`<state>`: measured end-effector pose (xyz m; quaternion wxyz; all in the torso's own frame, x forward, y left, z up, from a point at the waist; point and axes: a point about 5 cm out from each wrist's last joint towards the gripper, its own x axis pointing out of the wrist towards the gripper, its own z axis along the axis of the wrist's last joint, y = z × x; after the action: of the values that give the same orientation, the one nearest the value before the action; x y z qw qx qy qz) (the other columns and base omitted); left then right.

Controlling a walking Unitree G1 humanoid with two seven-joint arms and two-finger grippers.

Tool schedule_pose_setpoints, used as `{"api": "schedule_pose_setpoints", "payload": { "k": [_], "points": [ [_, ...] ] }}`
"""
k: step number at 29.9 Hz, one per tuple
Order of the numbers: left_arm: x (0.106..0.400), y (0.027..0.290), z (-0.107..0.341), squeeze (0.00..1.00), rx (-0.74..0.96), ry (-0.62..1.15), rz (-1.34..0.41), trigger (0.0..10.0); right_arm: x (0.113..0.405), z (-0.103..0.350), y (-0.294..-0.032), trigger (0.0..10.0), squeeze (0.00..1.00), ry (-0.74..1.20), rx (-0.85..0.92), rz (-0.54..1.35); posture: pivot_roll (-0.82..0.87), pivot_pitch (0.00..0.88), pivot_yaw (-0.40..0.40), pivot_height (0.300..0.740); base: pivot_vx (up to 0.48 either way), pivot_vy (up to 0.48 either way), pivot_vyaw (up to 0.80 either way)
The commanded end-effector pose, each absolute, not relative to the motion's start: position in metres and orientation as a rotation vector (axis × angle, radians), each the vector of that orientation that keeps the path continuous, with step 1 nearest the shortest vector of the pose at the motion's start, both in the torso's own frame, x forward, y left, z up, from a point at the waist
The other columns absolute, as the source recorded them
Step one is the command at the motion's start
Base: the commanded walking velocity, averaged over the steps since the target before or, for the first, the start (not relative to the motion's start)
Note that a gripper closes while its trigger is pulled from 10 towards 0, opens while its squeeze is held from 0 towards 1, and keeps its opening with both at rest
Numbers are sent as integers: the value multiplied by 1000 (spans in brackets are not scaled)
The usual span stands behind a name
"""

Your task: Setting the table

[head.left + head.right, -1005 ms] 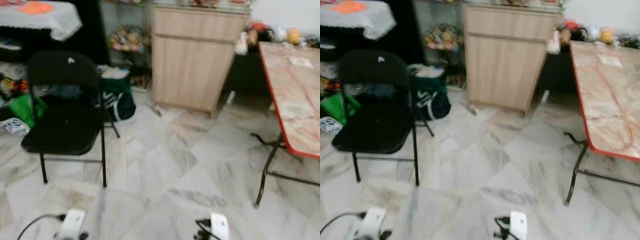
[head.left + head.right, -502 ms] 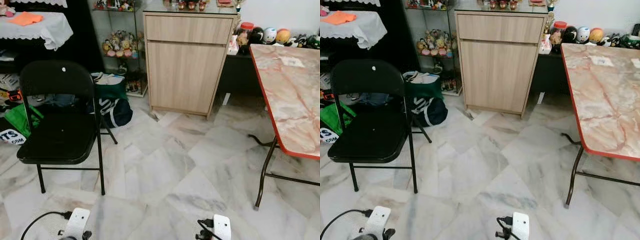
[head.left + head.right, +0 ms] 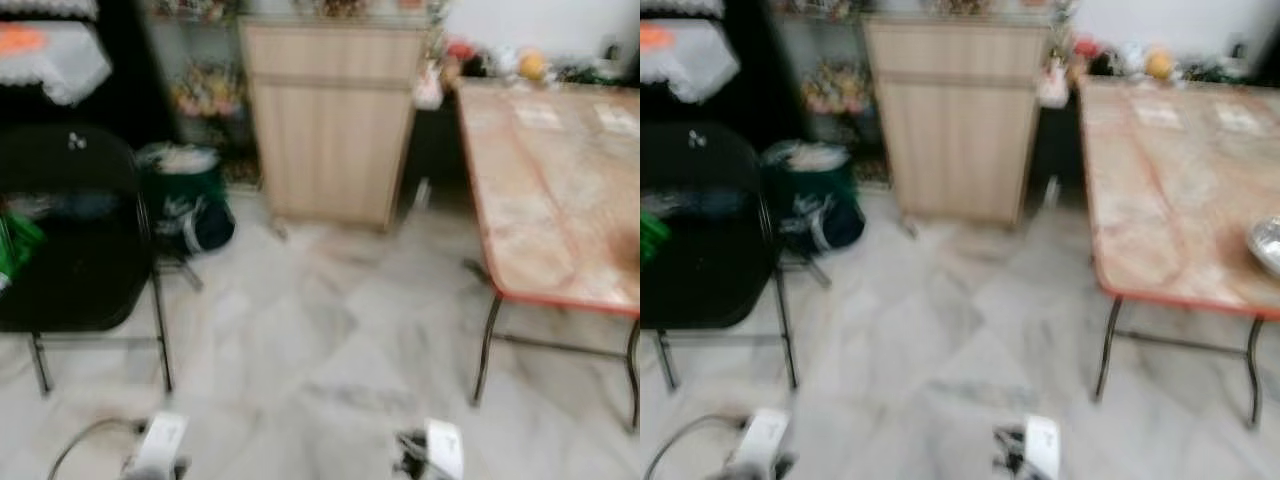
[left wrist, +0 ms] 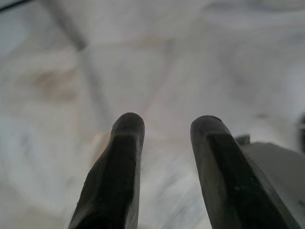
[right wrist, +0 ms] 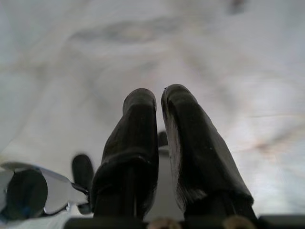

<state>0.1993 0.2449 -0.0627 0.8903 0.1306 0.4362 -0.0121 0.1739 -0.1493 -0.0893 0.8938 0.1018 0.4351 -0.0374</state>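
- The table point(image 3: 1180, 190), a folding one with a marbled top and red edge, stands off to the robot's right on thin metal legs, next to a wooden cabinet point(image 3: 955, 115).
- There's something shiny, maybe a metal bowl point(image 3: 1268, 243), at the table's near right edge. Too blurry to be sure.
- If it is a bowl, I'd guess light, stiff and slippery, so pinch it at the rim.
- Left gripper point(image 4: 164, 126) hangs low over the floor, fingers spread, holding nothing.
- Right gripper point(image 5: 158, 98) also hangs low, fingers nearly pressed together, empty.
- A black chair point(image 3: 700, 240) sits off to the left.
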Motion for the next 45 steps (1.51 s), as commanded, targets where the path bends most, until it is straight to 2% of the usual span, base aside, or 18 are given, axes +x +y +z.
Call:
{"api": "schedule_pose_setpoints", "payload": {
  "k": [1,13,45],
  "points": [
    [192,253,-64,0,288,931,-15,10000,172,-90,-138,10000,0,910,226,-58,190,0,-11,740,0,-420,-625],
    [195,256,-62,0,299,927,-13,10000,179,-86,-136,10000,0,863,264,-100,199,0,19,740,0,-439,-48],
    [191,254,-65,0,271,938,1,10000,174,-88,-148,10000,0,869,257,-113,167,26,-2,740,0,-438,0]
  ]
}}
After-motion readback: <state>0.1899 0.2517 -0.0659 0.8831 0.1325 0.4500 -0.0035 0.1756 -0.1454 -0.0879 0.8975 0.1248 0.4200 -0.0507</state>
